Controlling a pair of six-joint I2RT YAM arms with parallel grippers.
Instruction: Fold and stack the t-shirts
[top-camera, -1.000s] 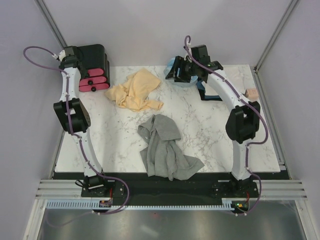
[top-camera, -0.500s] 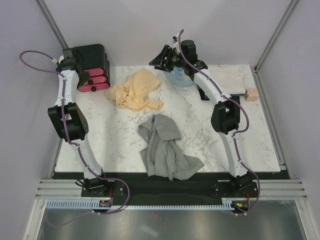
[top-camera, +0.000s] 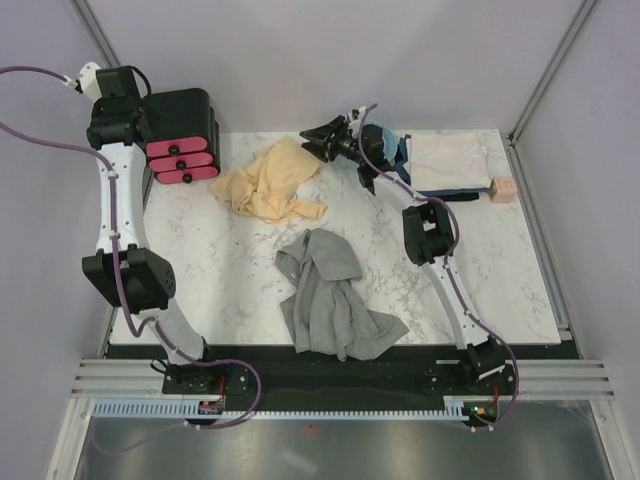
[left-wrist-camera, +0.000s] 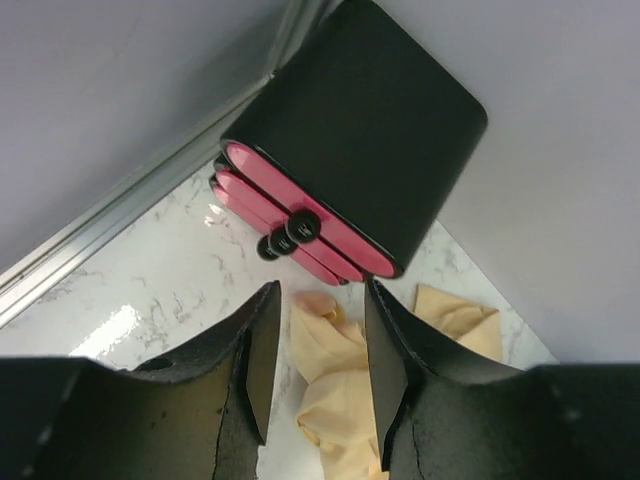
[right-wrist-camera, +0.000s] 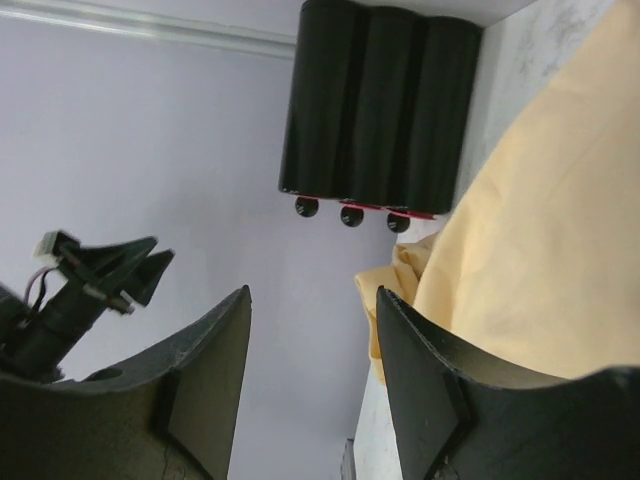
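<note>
A crumpled tan-yellow t-shirt (top-camera: 270, 180) lies at the back of the table. A heather-grey t-shirt (top-camera: 330, 295) is bunched up in the middle front. A whitish t-shirt (top-camera: 450, 160) lies flat at the back right. My left gripper (left-wrist-camera: 320, 300) hangs high above the table with its jaws open and empty. Far below it, the tan-yellow t-shirt (left-wrist-camera: 340, 370) shows through the gap. My right gripper (top-camera: 318, 140) is open and empty, just off the yellow shirt's right upper edge. In the right wrist view the right gripper (right-wrist-camera: 313, 295) has the yellow shirt (right-wrist-camera: 540, 270) beside its right finger.
A black box with pink drawers (top-camera: 182, 135) stands at the back left corner, close under the left wrist. A light-blue bowl lies behind the right forearm. A small pink block (top-camera: 503, 188) sits at the far right edge.
The left gripper has opened, and its arm has risen and pulled back to the left. The right arm has swung left from the bowl towards the yellow shirt, which uncovers the whitish shirt.
</note>
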